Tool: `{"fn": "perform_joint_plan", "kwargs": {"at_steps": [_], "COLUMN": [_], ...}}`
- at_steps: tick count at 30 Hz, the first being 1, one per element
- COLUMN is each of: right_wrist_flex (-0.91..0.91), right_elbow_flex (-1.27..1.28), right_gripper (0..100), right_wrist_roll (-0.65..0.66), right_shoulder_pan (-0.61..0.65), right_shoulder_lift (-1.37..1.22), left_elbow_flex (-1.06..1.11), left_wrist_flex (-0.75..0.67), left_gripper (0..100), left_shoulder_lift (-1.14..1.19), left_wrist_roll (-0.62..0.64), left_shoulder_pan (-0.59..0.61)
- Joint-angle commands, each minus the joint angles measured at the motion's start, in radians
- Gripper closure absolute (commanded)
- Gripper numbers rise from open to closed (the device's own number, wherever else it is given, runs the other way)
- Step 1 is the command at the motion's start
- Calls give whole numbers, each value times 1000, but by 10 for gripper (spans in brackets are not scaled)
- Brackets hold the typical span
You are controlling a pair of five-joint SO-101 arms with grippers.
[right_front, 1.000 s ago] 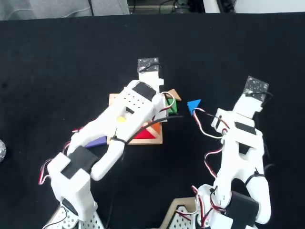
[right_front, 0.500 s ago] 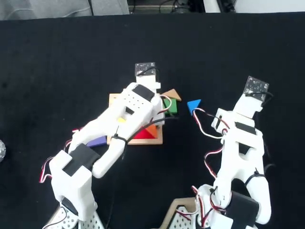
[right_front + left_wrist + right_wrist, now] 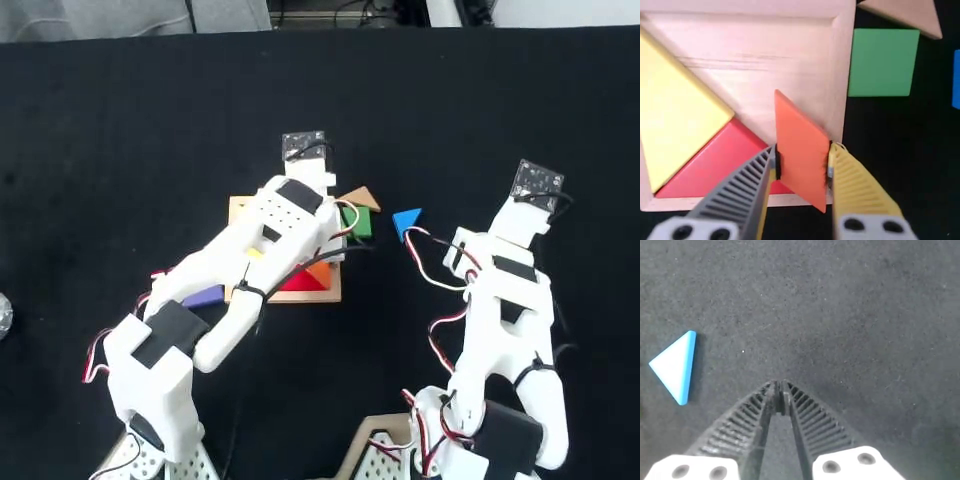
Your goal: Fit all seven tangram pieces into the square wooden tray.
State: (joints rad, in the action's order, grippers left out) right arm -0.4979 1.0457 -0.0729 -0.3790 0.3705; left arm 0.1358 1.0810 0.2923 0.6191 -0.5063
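The orange parallelogram (image 3: 802,150) is clamped in the left gripper (image 3: 801,167) over the square wooden tray (image 3: 765,60). Its long axis runs roughly along the rim beside the green square (image 3: 883,61). A yellow triangle (image 3: 680,115) and a red triangle (image 3: 720,165) lie inside, touching. From above, the left arm hides most of the tray. The right gripper (image 3: 779,397), closed on nothing, is near the blue triangle (image 3: 675,367).

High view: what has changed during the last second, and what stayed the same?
The left arm lowered slightly; the left gripper holds the orange piece at the tray edge. The right arm, blue triangle and green square stayed put.
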Motion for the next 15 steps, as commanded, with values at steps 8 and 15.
{"fn": "perform_joint_plan", "kwargs": {"at_steps": [8, 15], "right_wrist_flex": [21, 21], "right_elbow_flex": [-56, -56], "right_gripper": [986, 986], "right_wrist_roll": [0, 0], "right_shoulder_pan": [12, 12], "right_shoulder_lift": [44, 44], "left_elbow_flex": [2, -71], "left_wrist_flex": [12, 28], "left_gripper": [781, 780], "left_shoulder_lift": [-17, -20], "left_wrist_roll": [0, -58], "left_shoulder_pan": [7, 65]}}
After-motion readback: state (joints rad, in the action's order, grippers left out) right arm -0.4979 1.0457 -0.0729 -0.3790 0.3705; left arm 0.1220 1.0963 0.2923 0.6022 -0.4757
